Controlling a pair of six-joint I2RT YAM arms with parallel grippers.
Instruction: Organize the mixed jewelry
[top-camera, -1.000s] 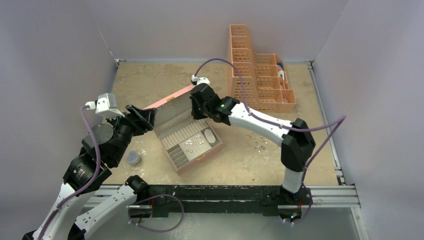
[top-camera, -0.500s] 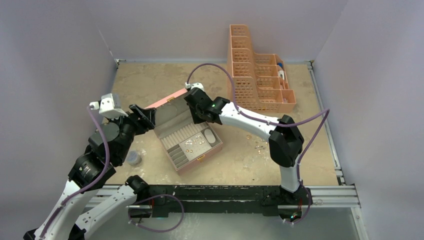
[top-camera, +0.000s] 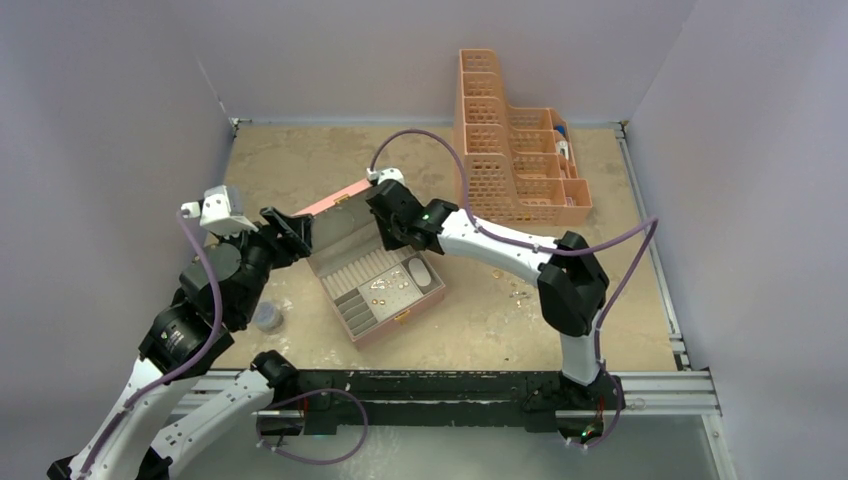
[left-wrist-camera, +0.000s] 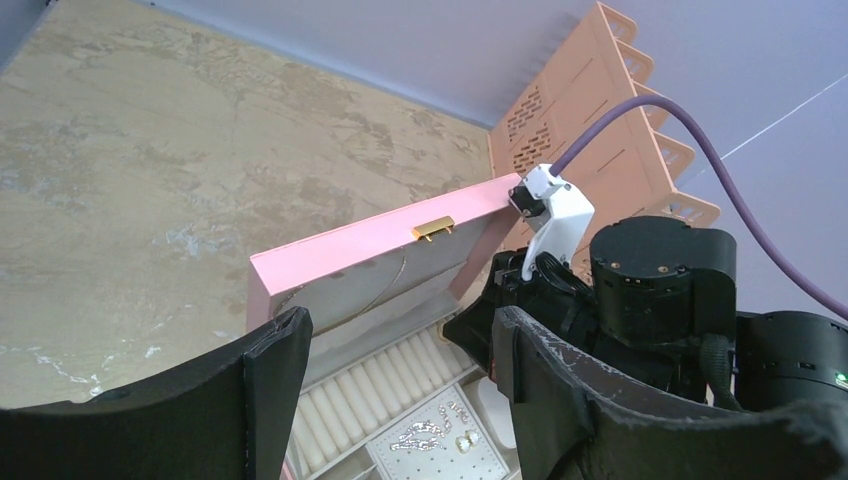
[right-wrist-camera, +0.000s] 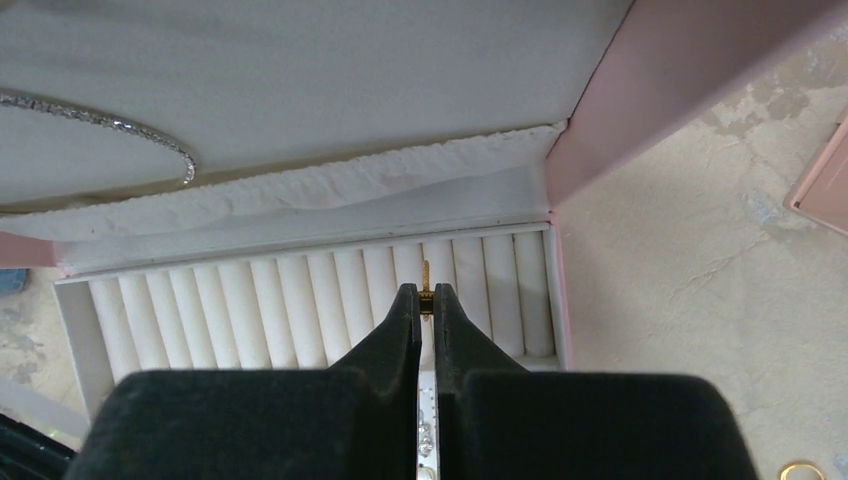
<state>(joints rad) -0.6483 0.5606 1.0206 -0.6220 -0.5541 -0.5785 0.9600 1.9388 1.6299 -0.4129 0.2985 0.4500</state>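
Note:
The pink box stands open in the middle, its lid raised at the back left. Small silvery and gold jewelry pieces lie in its tray, and more loose pieces lie on the table to its right. My right gripper is shut on a thin gold ring, held edge-on just above the white ring rolls. It reaches into the box from the right in the top view. My left gripper is open and empty, just left of the lid. Silvery pieces show between its fingers.
A grey round disc lies left of the box. An orange slotted organiser stands at the back right. A silvery chain hangs inside the lid. One gold ring lies on the table right of the box.
My right gripper has moved down closer to the box's ring rolls, its elbow following. My left arm has barely moved.

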